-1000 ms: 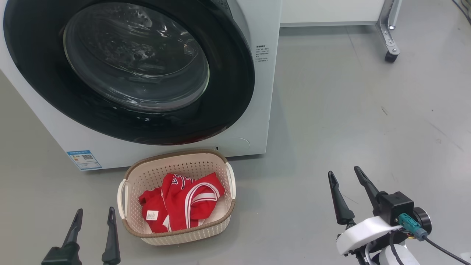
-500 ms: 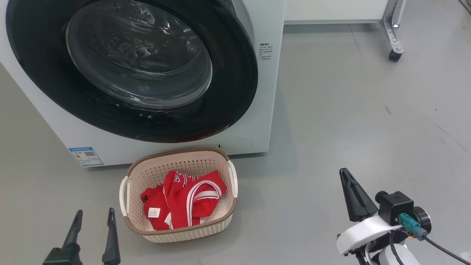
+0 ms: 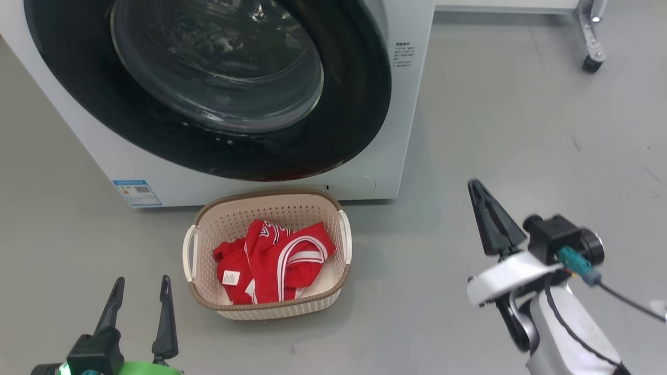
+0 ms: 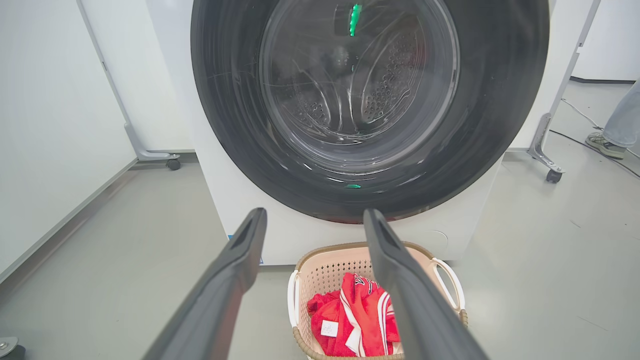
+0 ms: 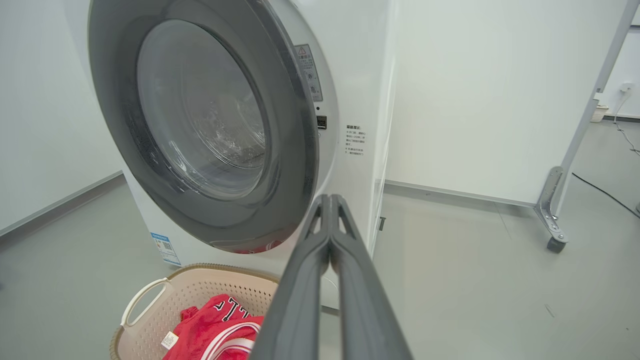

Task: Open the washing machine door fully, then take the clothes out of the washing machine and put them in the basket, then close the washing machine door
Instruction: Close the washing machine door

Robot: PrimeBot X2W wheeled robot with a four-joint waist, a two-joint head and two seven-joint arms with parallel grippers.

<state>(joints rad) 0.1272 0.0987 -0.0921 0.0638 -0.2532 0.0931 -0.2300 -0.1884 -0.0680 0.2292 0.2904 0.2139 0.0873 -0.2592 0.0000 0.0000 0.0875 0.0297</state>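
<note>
The washing machine [image 3: 409,130] fills the top of the head view. Its door [image 3: 354,104], with a black rim and glass bowl, stands slightly ajar. On the floor just before it stands the basket [image 3: 271,195], and the red and white clothes [image 3: 276,260] lie inside. My left gripper [image 3: 143,279] is open and empty, low and left of the basket. The left wrist view looks between its fingers [image 4: 240,250] at the door [image 4: 500,100], basket [image 4: 320,252] and clothes [image 4: 360,320]. My right gripper [image 3: 473,183] is shut on nothing, right of the basket; in its wrist view the gripper [image 5: 330,197] points at the machine's right edge.
Bare grey floor spreads to the right of the machine. A metal frame leg with a caster [image 3: 591,57] stands at the far right, and another caster [image 4: 172,162] to the machine's left. A person's shoe [image 4: 605,142] and a cable lie beyond the right leg.
My right gripper has gone from open to shut and sits higher in the head view. The head camera has shifted, so the scene slid up and right. Basket, clothes and door are unchanged.
</note>
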